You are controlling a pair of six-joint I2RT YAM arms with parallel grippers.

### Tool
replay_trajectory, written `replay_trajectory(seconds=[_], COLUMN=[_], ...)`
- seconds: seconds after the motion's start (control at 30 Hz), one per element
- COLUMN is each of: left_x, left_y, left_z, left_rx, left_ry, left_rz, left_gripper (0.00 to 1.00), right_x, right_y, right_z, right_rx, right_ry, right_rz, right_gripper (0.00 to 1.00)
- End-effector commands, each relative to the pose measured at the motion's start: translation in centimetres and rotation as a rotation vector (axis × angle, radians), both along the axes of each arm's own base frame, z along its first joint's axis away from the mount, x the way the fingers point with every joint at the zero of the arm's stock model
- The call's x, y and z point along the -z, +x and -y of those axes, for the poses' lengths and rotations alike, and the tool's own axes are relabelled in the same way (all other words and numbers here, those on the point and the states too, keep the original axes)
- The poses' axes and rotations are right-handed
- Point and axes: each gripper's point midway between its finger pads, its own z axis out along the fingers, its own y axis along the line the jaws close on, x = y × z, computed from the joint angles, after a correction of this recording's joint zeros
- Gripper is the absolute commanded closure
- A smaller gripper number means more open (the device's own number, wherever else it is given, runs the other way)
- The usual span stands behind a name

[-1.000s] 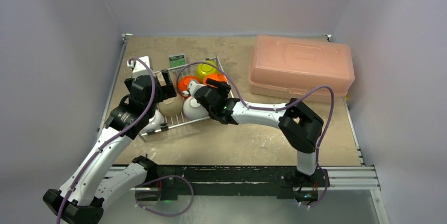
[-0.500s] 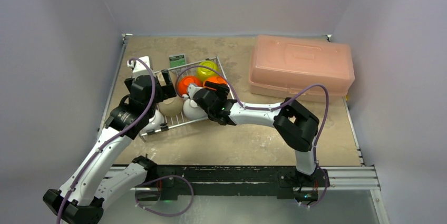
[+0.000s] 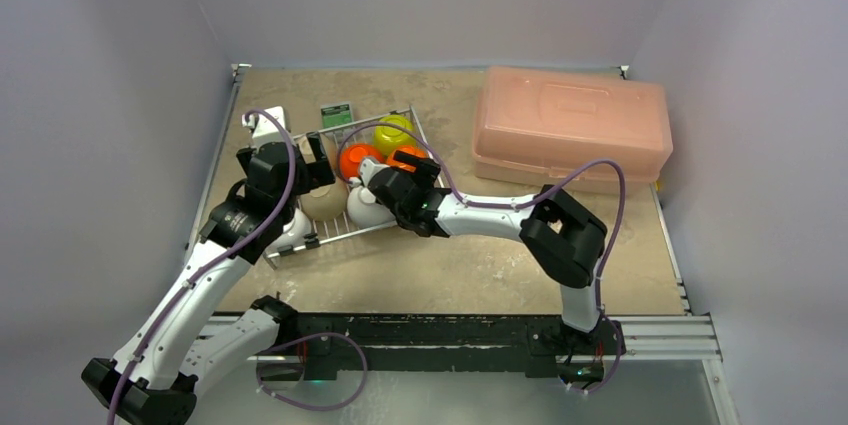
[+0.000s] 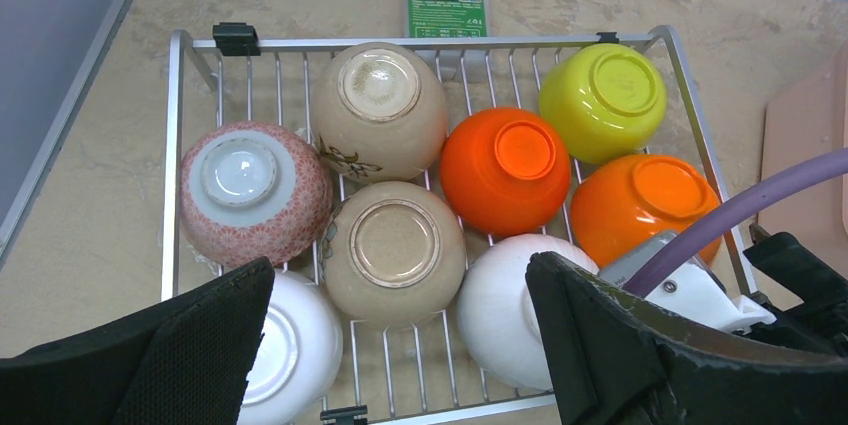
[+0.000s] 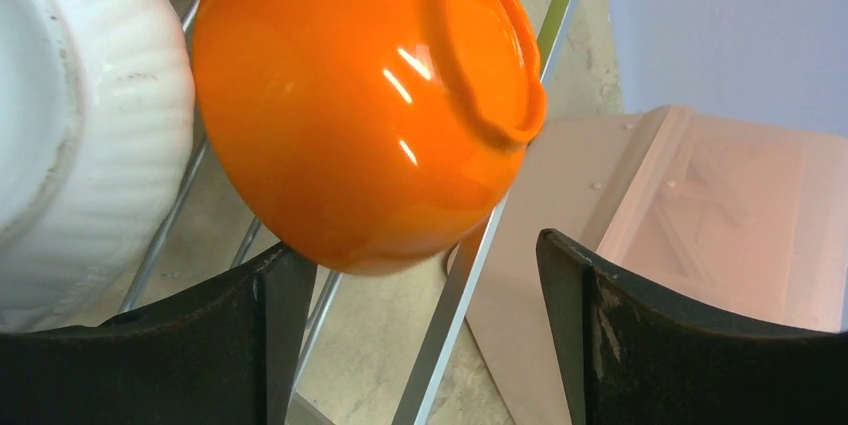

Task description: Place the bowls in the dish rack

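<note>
Tan surface [image 3: 450, 265] carried a pink translucent box [image 3: 570, 125] at the upper right of the top view and the dish rack [image 4: 290, 43] at upper left-centre, with both arms reaching over it. The rack was nearly full: eight bowls counted in the left wrist view, all bottom-up. A beige bowl [image 4: 380, 110] sat at top centre, with a second beige bowl [image 4: 393, 250] just below it in the frame. A pink-patterned bowl [image 4: 255, 190] was at left and a white bowl [image 4: 505, 320] at lower centre. A second white bowl [image 4: 295, 345] sat at lower left, partly hidden by the left jaws. An orange bowl [image 4: 505, 170] was at centre-right and a lime-green bowl [image 4: 603, 100] at upper right. The second orange bowl [image 5: 370, 105] was the only one not sitting flat. In the right wrist view it leaned tilted on the rack's side wire, just beside the ribbed white one. The right jaws stood wide apart below it, clamped on nothing; whether the jaw at frame left touched the bowl could not be told. The left jaws were likewise apart and empty, hovering over the rack's left part. No bowl showed outside the rack in any view. Judged: loading all but done; what was left looked like letting the tilted orange bowl settle and drawing both arms clear. A small green card [image 4: 446, 0] lay on the surface just behind the rack.
</note>
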Motion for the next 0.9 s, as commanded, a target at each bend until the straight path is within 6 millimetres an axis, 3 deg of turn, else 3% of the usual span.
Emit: replay_trajectory(seconds=[0.0,0.23,0.53,0.67,0.8,0.87], left_x=[0.1,0.1,0.3,0.2,0.3,0.3], left_y=[0.2,0.2,0.3,0.3,0.3,0.3], left_z=[0.1,0.1,0.3,0.4,0.6,0.6], left_rx=[0.009,0.009,0.015,0.019,0.023,0.021], left_ry=[0.009,0.008,0.004,-0.001,-0.007,-0.009], left_rz=[0.0,0.001,-0.006,-0.006,-0.007,-0.008], left_gripper=[0.02,0.02,0.02,0.02,0.02,0.02], right_x=[-0.4,-1.7,-6.1,-9.1,-10.5,-10.1], right_y=[-0.6,-1.8,-4.6,-4.4,-2.7,-2.2], right_z=[1.0,0.2,-0.4,-0.8,0.2,0.9], right_rx=[0.01,-0.033,-0.102,-0.088,0.008,0.06], right_ry=[-0.002,0.074,0.252,0.42,0.596,0.692], right_rz=[-0.029,-0.102,-0.235,-0.231,-0.242,-0.277], right_gripper=[0.16,0.09,0.1,0.19,0.41,0.53])
